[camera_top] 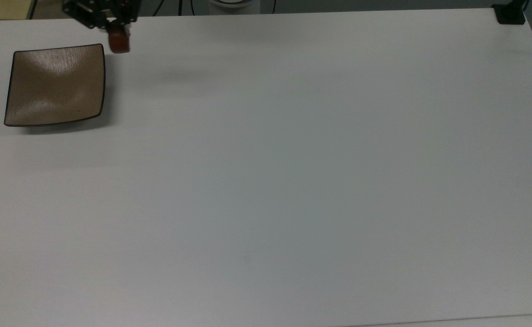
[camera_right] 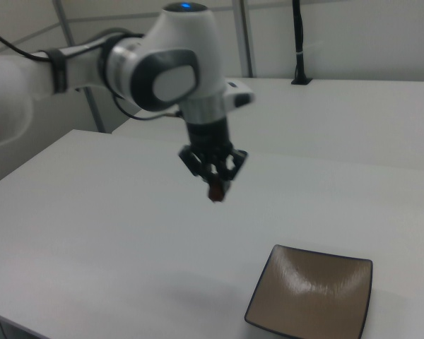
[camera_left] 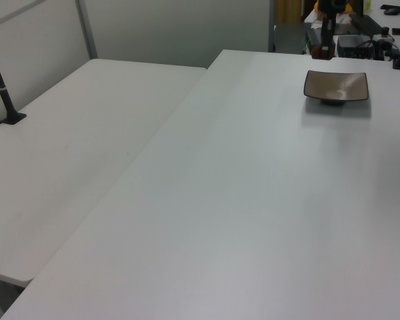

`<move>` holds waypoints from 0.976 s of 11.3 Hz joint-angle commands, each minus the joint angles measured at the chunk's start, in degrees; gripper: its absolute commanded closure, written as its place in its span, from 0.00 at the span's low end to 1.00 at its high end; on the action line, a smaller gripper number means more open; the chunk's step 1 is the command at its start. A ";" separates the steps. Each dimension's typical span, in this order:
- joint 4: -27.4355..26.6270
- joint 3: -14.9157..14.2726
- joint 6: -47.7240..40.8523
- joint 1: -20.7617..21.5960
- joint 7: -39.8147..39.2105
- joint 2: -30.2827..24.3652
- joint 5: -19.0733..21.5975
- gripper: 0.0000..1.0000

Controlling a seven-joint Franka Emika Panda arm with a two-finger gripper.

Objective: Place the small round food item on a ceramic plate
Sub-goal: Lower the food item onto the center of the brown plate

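Transport is under way: the black fingers (camera_right: 215, 182) are clamped on the tiny dark reddish-brown rounded food lump (camera_top: 119, 42), carried in the air above the white counter (camera_top: 293, 159). It hangs just beside the square glossy tan ceramic plate (camera_top: 55, 86), at the top view's right of it, so moving over the plate, lowering and releasing remain.

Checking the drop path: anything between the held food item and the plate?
Nothing. In the right view the small round food item, held in the gripper, hangs above bare white table, apart from the empty ceramic plate.

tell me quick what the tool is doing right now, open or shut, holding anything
Tool: shut on the small round food item, held in the air, not yet over the ceramic plate.
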 commanded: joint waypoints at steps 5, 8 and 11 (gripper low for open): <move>2.57 0.28 8.75 -10.56 -14.17 11.32 -2.94 0.76; 2.13 0.28 12.52 -11.97 -15.84 14.66 -4.79 0.76; 1.34 0.28 15.35 -12.68 -16.55 17.74 -6.98 0.76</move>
